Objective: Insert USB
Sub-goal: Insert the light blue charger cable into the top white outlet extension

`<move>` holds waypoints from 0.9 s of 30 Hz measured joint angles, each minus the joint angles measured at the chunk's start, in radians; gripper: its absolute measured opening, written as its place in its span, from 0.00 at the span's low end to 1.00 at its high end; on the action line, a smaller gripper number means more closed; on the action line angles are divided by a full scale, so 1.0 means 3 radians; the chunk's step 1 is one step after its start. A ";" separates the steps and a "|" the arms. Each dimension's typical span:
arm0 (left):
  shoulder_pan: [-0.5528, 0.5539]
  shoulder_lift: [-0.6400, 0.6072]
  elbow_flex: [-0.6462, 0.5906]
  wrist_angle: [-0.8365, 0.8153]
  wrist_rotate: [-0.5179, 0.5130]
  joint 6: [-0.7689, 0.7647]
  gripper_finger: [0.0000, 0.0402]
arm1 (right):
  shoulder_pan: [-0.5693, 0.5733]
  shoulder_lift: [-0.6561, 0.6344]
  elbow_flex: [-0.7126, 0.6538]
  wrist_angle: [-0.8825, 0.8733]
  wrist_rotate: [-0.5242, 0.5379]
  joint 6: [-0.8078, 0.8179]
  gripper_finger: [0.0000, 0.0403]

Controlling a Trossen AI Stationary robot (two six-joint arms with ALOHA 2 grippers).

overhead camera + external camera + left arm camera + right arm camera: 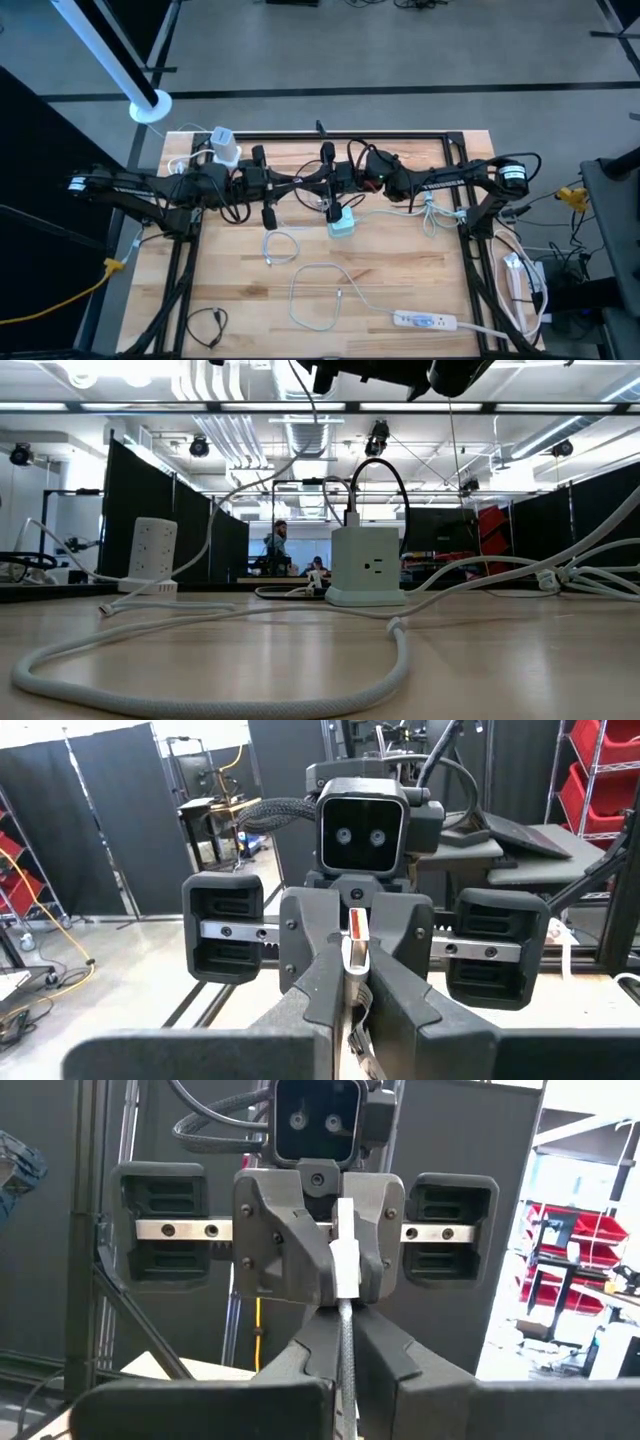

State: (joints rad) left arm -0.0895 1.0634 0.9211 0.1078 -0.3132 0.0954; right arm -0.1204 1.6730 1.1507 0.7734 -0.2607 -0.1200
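My two grippers face each other above the middle of the table, left (290,186) and right (312,183), each shut on its own plug end. In the left wrist view, my left gripper (352,975) has a silver plug (353,948) standing out past its fingertips. In the right wrist view, my right gripper (345,1320) has the white plug (345,1260) beyond its tips. A white cube charger (342,223) stands on the table just near of the grippers. It also shows in the low view (365,565), with a black cable plugged into its top. My left gripper pinches the plug between its two fingers; the silver metal end (352,955) sticks out past the fingertips toward the right gripper. The fingers lie level, coming from the table's left. The plug is clear of the table. My right gripper pinches the thin cable (346,1355) just behind the white plug body (345,1275), and the cable runs along between its two fingers. The fingers lie level, coming from the table's right. The plug points at the left gripper, clear of the table.
A second white charger block (225,148) stands at the far left; it also shows in the low view (153,550). Loose white cable loops (320,295) lie on the near half. A power strip (425,321) lies at the near right and a black cable (205,325) at the near left.
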 joint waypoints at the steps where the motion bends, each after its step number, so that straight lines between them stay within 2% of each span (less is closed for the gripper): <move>1: 0.0000 -0.0006 0.0000 -0.0013 -0.0008 0.0002 0.05 | 0.0000 0.0000 0.0000 -0.0023 0.0000 -0.0023 0.02; 22: -0.0001 -0.0199 -0.0009 -0.0122 -0.0135 -0.0011 0.05 | 0.0000 -0.0009 0.0006 0.0083 -0.0003 -0.0045 0.23; 27: 0.0000 -0.0153 -0.0009 -0.0050 -0.0138 -0.0026 0.05 | 0.0000 -0.0008 0.0006 0.0094 -0.0004 -0.0032 0.22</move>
State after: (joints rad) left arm -0.0895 1.0175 0.9184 0.0928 -0.3546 0.0876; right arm -0.1204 1.6707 1.1526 0.8017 -0.2619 -0.1295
